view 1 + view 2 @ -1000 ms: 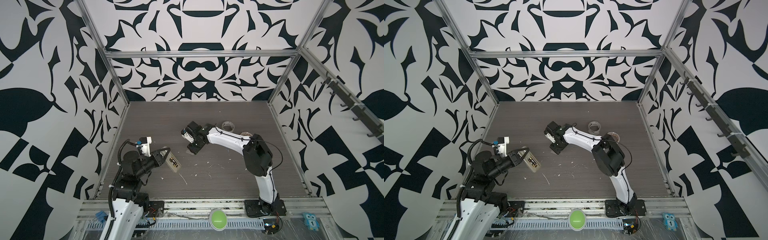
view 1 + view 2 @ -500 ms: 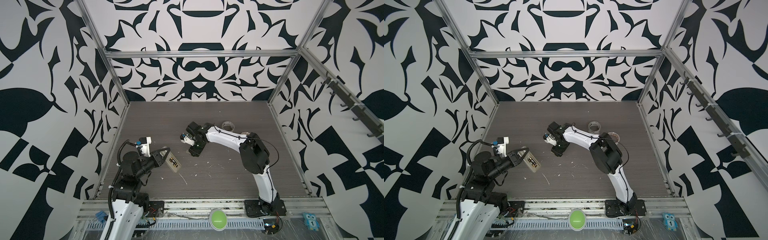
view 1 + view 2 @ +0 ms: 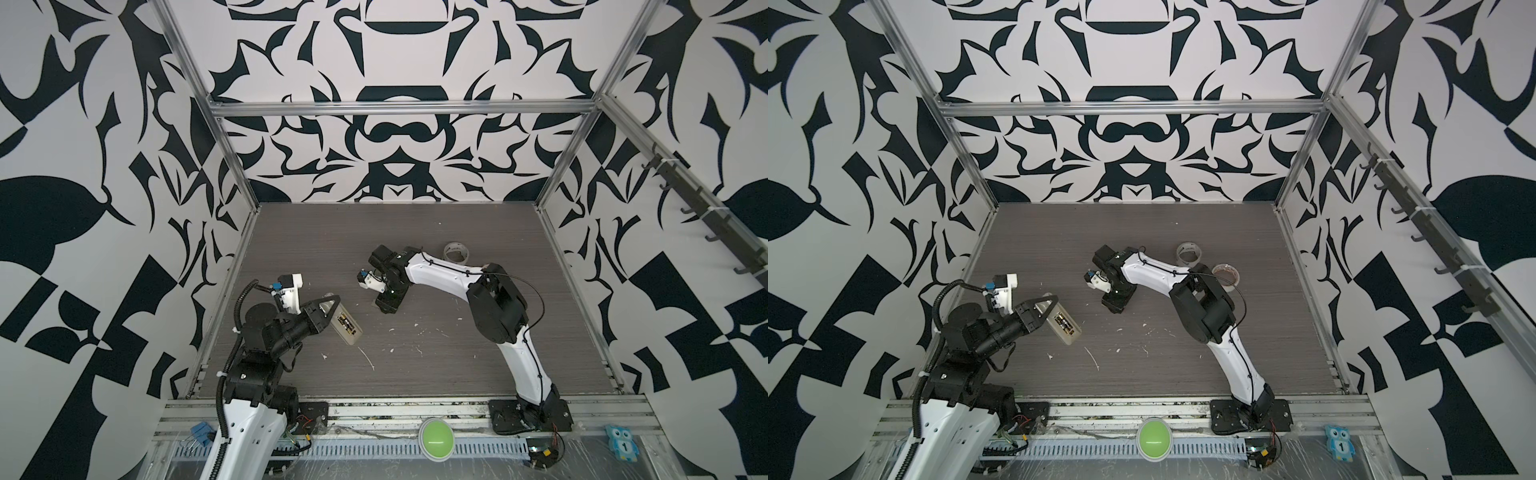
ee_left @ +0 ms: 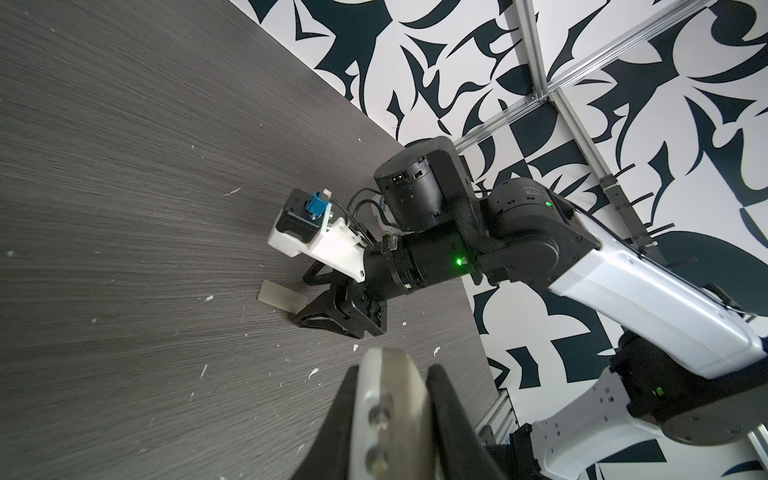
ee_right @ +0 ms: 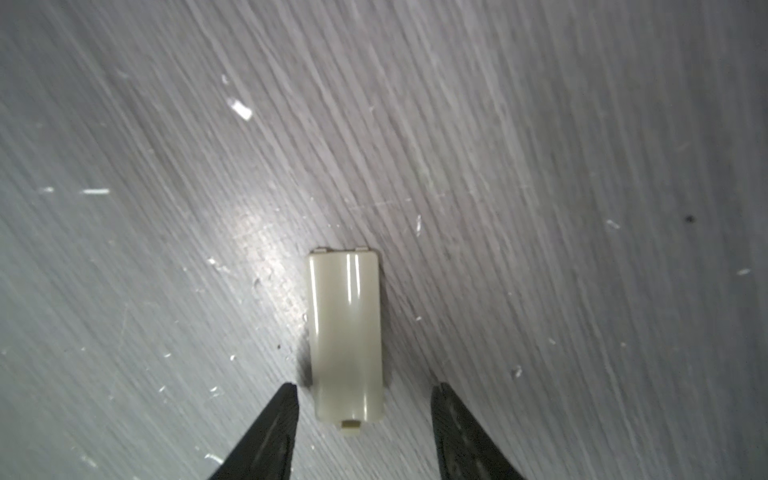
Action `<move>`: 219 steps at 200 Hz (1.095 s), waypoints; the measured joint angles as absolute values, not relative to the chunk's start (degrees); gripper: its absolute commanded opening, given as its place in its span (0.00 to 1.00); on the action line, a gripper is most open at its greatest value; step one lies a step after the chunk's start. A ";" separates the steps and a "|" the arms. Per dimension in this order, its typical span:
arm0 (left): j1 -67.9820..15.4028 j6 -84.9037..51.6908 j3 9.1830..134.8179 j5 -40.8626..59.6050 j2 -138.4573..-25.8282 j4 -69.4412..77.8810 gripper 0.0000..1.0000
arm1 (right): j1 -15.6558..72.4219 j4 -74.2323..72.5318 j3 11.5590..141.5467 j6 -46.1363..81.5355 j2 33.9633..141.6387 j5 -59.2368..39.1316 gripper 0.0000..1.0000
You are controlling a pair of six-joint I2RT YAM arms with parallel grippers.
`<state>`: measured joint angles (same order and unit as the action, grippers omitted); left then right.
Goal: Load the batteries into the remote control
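Note:
My left gripper (image 3: pixel 329 306) is shut on one end of the remote control (image 3: pixel 348 330), holding it tilted above the table's left side with its pale back up. The batteries (image 3: pixel 1064 323) lie dark and gold in its open compartment. In the left wrist view the remote control (image 4: pixel 392 409) fills the space between the fingers. A small cream battery cover (image 5: pixel 345 328) lies flat on the table. My right gripper (image 5: pixel 364 390) is open just above it, one fingertip on each side of its near end, neither touching. In both top views the right gripper (image 3: pixel 387 303) points down at mid-table.
Two tape rolls (image 3: pixel 1188 253) (image 3: pixel 1225 272) lie at the back right, behind the right arm. White scraps (image 3: pixel 368 359) litter the dark wood tabletop (image 3: pixel 436 374). A green button (image 3: pixel 435 434) sits on the front rail. Patterned walls enclose three sides.
The right wrist has turned and sunk a little toward the table, and its jaws have narrowed slightly. The left arm and the remote control have not moved.

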<state>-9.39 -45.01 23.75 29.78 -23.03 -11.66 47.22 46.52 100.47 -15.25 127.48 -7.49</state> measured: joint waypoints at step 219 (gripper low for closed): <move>-9.39 -45.01 23.64 29.76 -23.53 -11.66 0.00 | 47.33 47.11 100.77 -14.70 127.68 -7.57 0.37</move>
